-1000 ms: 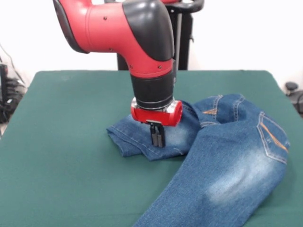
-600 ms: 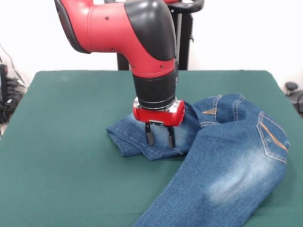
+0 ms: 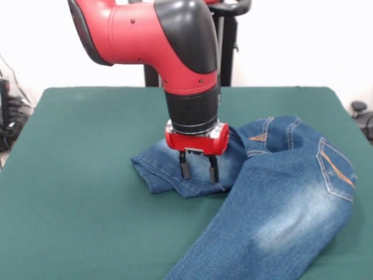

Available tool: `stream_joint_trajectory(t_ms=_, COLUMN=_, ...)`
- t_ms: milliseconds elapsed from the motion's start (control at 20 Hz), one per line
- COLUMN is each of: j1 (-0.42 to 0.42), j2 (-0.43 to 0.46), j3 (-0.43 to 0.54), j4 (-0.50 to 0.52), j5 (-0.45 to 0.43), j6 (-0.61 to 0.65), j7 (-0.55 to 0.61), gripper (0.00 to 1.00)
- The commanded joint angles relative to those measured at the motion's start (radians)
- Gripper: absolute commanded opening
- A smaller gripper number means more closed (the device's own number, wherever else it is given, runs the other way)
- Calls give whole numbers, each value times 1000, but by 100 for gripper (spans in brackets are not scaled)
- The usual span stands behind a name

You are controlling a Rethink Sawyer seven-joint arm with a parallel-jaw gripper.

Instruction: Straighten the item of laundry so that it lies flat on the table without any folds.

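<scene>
Hovering tool point(image 3: 198, 171), fingers spread and empty, over folded jeans point(image 3: 274, 198) leg.
Denim soft, fairly heavy, non-slip; pinch the hem edge.

The arm point(image 3: 175, 52) has glossy red shells with a smooth black cap over its rounded joint and small dark screw dots in the red. Below sits a black cylindrical wrist, then a thin silver ring and a red collar. The gripper point(image 3: 199, 170) has two short, dark, seemingly rubber-tipped fingers point(image 3: 185, 169).
</scene>
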Motion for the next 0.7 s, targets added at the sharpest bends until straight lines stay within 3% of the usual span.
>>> stream_joint_trajectory(t_ms=50, j1=-10, j2=91, j3=145, j4=56, j5=-9, j6=-30, j7=40, gripper=100)
stream_joint_trajectory(t_ms=150, j1=-40, j2=150, j3=179, j4=33, j5=-19, j6=-68, j7=16, gripper=100)
stream_joint_trajectory(t_ms=350, j1=-86, j2=184, j3=227, j4=48, j5=-37, j6=-124, j7=12, gripper=100)
stream_joint_trajectory(t_ms=700, j1=-101, j2=195, j3=246, j4=55, j5=-74, j6=-189, j7=28, gripper=100)
